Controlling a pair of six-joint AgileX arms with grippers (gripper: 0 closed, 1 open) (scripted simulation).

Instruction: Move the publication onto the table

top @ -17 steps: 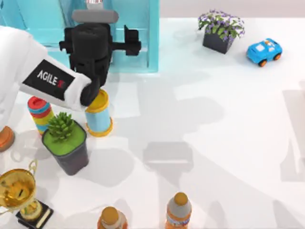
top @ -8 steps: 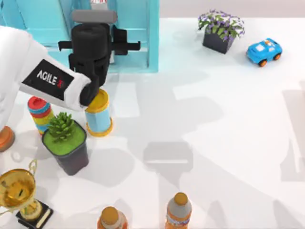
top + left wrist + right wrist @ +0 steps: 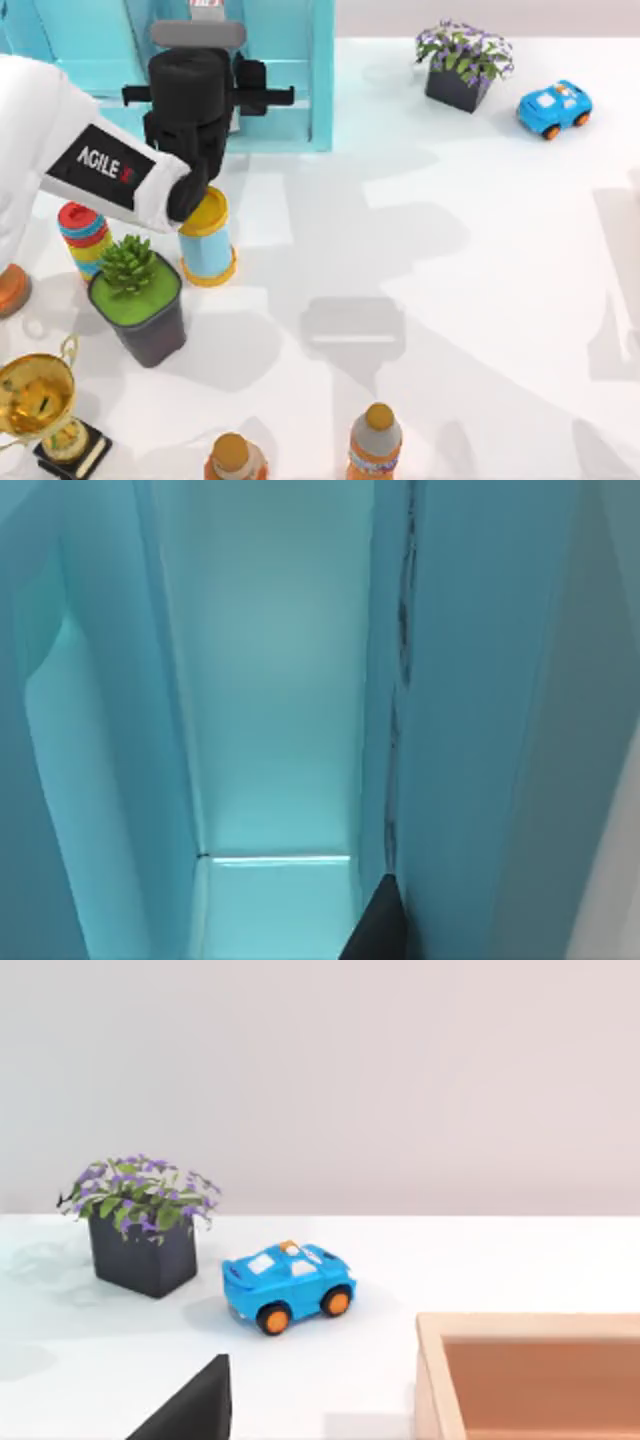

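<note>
The left claw (image 3: 205,25) has closed a little in the shelf unit (image 3: 290,60) beside the publication (image 3: 470,700). I cannot tell if it is wide or narrow. No grasp is confirmed yet, so the counter (image 3: 480,260) still waits.

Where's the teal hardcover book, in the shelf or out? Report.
In: teal hardcover book stands inside light-blue shelf unit, left pincer beside it; not on white tabletop.

The desk (image 3: 480,260) looks smooth, matt white. The shelf unit (image 3: 290,60) has a satiny light-blue finish. The trophy (image 3: 38,395) gleams like polished gold metal; the toy car (image 3: 288,1286) is glossy plastic.
</note>
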